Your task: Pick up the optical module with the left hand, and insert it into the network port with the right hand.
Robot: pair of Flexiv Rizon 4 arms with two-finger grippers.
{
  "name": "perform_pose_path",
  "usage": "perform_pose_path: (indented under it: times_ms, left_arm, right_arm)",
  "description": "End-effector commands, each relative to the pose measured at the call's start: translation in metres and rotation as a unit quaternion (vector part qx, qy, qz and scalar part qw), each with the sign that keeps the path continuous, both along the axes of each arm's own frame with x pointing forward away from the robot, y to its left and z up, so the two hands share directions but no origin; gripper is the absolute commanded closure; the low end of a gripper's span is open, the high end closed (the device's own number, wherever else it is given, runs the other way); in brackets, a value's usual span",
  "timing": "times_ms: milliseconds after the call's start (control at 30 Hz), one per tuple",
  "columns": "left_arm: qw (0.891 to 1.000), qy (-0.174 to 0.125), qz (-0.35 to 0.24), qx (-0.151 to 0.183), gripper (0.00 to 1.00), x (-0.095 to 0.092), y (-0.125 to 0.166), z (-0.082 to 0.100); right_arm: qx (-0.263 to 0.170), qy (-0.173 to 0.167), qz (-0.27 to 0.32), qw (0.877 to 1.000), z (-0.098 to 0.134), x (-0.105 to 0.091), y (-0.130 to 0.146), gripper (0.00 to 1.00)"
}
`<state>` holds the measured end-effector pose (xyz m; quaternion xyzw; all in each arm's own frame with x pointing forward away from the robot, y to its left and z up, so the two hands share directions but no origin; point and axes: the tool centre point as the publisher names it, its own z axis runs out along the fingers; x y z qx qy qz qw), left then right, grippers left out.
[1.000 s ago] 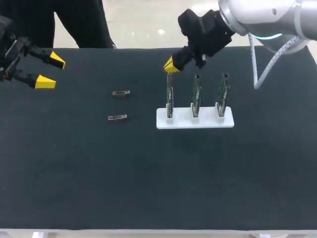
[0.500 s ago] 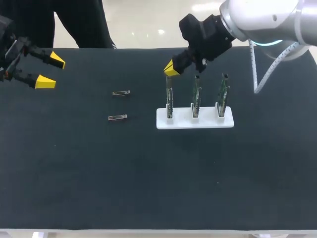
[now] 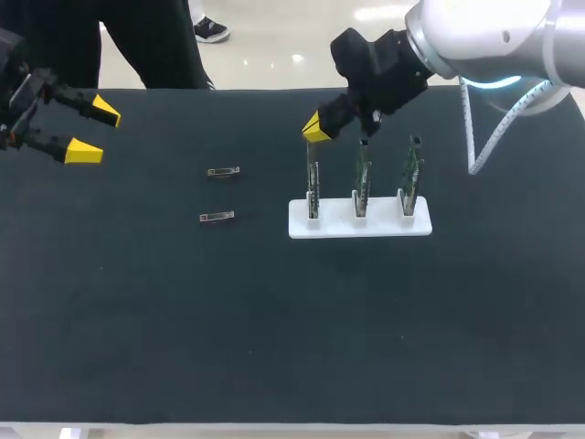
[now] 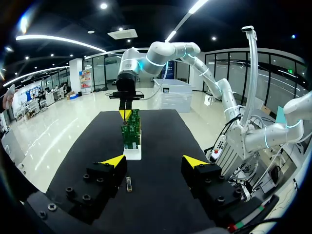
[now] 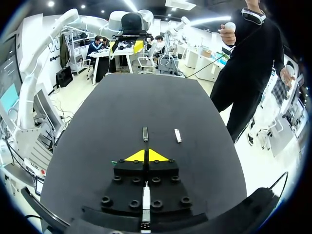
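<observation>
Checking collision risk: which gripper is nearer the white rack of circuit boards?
Right. The right gripper sits shut just above the white rack's leftmost board; the left gripper is open, far off near the table's left edge.

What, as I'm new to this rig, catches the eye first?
A white rack holding three upright green boards stands right of centre, the right claw shut just above its leftmost board. Two small modules lie left of it; the left claw hangs open at the far left.
</observation>
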<state>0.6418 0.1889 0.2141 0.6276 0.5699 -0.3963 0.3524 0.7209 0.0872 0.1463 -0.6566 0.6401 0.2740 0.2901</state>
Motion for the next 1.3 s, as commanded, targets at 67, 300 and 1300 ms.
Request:
perform_pose_path:
  times_ms: [67, 300, 1300]
  left_arm:
    - [1.000, 0.001, -0.001, 0.001, 0.00, 0.001, 0.000, 0.000]
    - [1.000, 0.001, -0.001, 0.001, 0.00, 0.001, 0.000, 0.000]
    - [1.000, 0.001, -0.001, 0.001, 0.00, 0.001, 0.000, 0.000]
  right_arm:
    - [-0.001, 0.001, 0.002, 1.000, 0.009, 0.000, 0.001, 1.00]
    - [0.007, 0.000, -0.003, 1.000, 0.039, -0.002, -0.003, 1.00]
    - [-0.025, 0.005, 0.005, 1.000, 0.089, -0.023, -0.146, 1.00]
